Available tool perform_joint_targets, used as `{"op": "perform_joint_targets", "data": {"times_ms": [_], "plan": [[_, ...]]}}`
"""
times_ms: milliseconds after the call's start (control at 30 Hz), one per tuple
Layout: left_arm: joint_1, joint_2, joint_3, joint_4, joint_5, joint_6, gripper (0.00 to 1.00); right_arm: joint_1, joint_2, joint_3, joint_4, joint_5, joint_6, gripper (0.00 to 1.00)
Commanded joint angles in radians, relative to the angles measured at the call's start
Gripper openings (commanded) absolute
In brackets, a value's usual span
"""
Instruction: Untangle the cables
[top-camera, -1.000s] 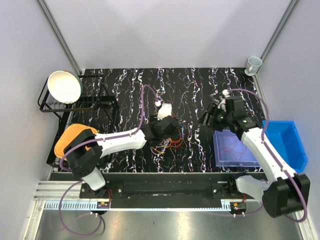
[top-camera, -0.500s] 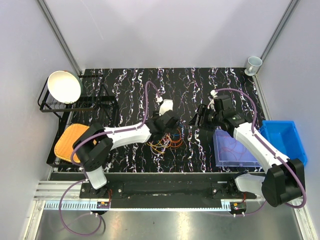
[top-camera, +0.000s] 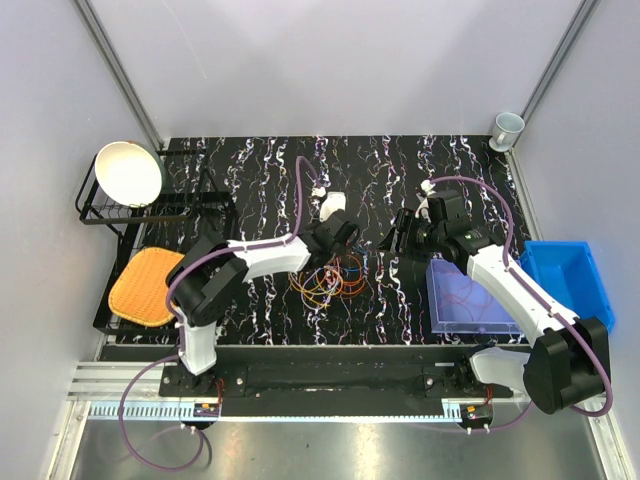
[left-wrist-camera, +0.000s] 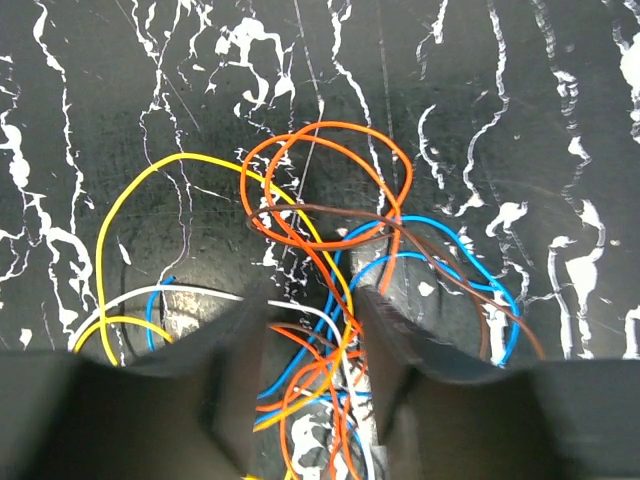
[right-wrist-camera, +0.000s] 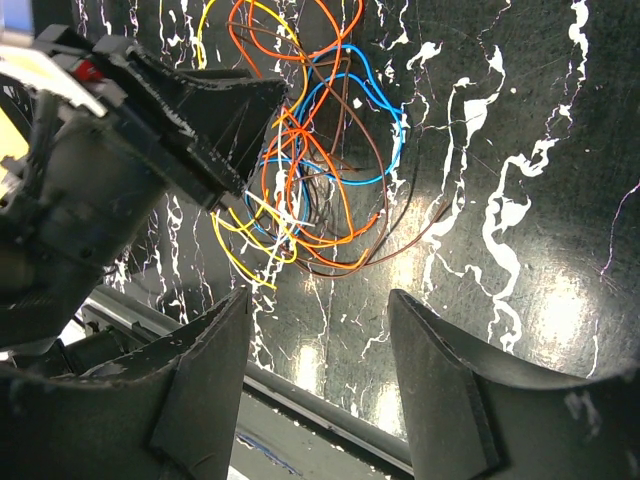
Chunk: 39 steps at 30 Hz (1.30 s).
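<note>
At the middle of the counter (top-camera: 260, 160), the cables (top-camera: 325, 282) are lying in one tangle. The left gripper (left-wrist-camera: 310, 295) is being held over them, jaws apart astride several strands, probably to pinch one. The right gripper (right-wrist-camera: 318, 295) is being held nearby, jaws apart and empty, seemingly ready to pull.

I have open black marbled tabletop (top-camera: 380, 175) far of the tangle of thin coloured wires (top-camera: 325, 283); a clear plastic tray (top-camera: 470, 300) blocks the right, a black wire rack (top-camera: 190, 200) the left.
</note>
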<state>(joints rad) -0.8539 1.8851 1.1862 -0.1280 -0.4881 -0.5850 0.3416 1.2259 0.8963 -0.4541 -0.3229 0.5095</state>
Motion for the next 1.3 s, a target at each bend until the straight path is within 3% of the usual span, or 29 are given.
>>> {"op": "perform_joint_targets", "data": {"times_ms": [0, 133, 167, 233, 400, 567, 833, 967, 1033, 1100, 1267], "plan": [[0.007, 0.023, 0.056, 0.057, 0.025, 0.019, 0.37, 0.008, -0.014, 0.026, 0.014, 0.016, -0.023, 0.62], [0.012, 0.035, 0.069, 0.07, 0.032, 0.031, 0.24, 0.01, -0.009, 0.03, 0.012, 0.015, -0.022, 0.61], [0.013, 0.039, 0.072, 0.071, 0.034, 0.033, 0.11, 0.008, -0.011, 0.03, 0.014, 0.015, -0.022, 0.61], [0.013, 0.039, 0.079, 0.068, 0.031, 0.045, 0.0, 0.008, -0.014, 0.03, 0.011, 0.013, -0.019, 0.61], [0.013, -0.015, 0.084, 0.033, 0.033, 0.071, 0.0, 0.008, -0.028, 0.033, 0.002, 0.013, -0.014, 0.6], [0.013, -0.182, 0.118, -0.053, 0.037, 0.12, 0.0, 0.008, -0.046, 0.046, -0.008, 0.018, -0.008, 0.59], [0.013, -0.397, 0.412, -0.329, 0.101, 0.263, 0.0, 0.007, -0.1, 0.088, -0.02, 0.004, 0.007, 0.57], [0.013, -0.425, 0.501, -0.464, 0.189, 0.289, 0.0, 0.008, -0.134, 0.089, -0.023, -0.001, 0.021, 0.57], [0.015, -0.426, 0.481, -0.55, 0.197, 0.272, 0.0, 0.008, -0.146, 0.084, -0.028, -0.008, 0.029, 0.57], [0.013, -0.448, 0.362, -0.568, 0.221, 0.231, 0.0, 0.008, -0.157, 0.078, -0.037, -0.013, 0.03, 0.57], [0.013, -0.498, 0.123, -0.483, 0.339, 0.171, 0.0, 0.008, -0.181, 0.055, -0.034, -0.03, 0.034, 0.58]]}}
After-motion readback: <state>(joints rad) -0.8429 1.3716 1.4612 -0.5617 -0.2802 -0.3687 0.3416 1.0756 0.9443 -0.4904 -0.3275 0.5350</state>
